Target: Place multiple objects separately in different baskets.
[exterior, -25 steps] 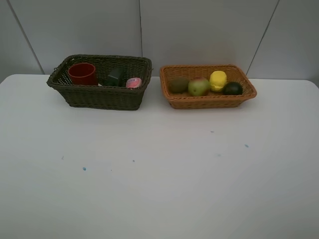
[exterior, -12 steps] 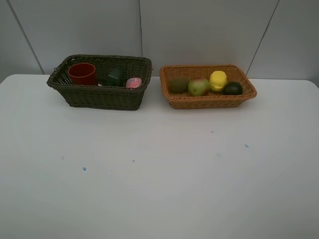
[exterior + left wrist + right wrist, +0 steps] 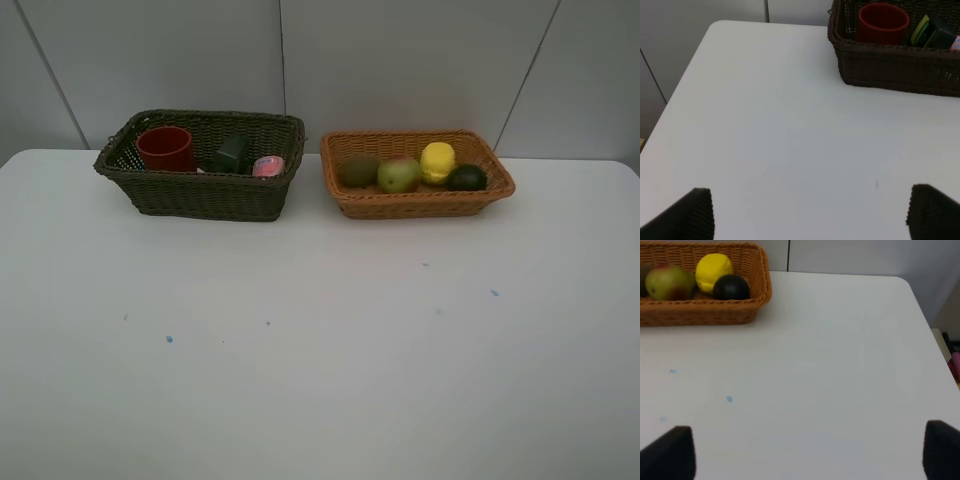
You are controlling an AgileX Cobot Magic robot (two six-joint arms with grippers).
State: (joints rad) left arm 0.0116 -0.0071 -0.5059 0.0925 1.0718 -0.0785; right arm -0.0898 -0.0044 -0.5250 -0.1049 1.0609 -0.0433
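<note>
The dark brown basket [image 3: 200,195] holds the red cup [image 3: 165,147], the dark green pump bottle [image 3: 230,154] and the pink white-capped bottle [image 3: 268,166]. In the light orange-tan basket [image 3: 420,204] lie the brown kiwi [image 3: 359,170], green-red pear [image 3: 398,174], yellow lemon [image 3: 437,161] and dark green round fruit [image 3: 466,178]. Neither arm shows in the high view. My left gripper [image 3: 810,212] is open over bare table, short of the dark basket [image 3: 895,75]. My right gripper [image 3: 810,452] is open too, well off from the tan basket [image 3: 705,315]. The white marker is out of view.
The white table [image 3: 320,340] carries a few small blue specks [image 3: 169,339]. Grey wall panels stand behind the baskets. The table's left corner and edge [image 3: 675,95] show in the left wrist view, its right corner [image 3: 920,310] in the right wrist view.
</note>
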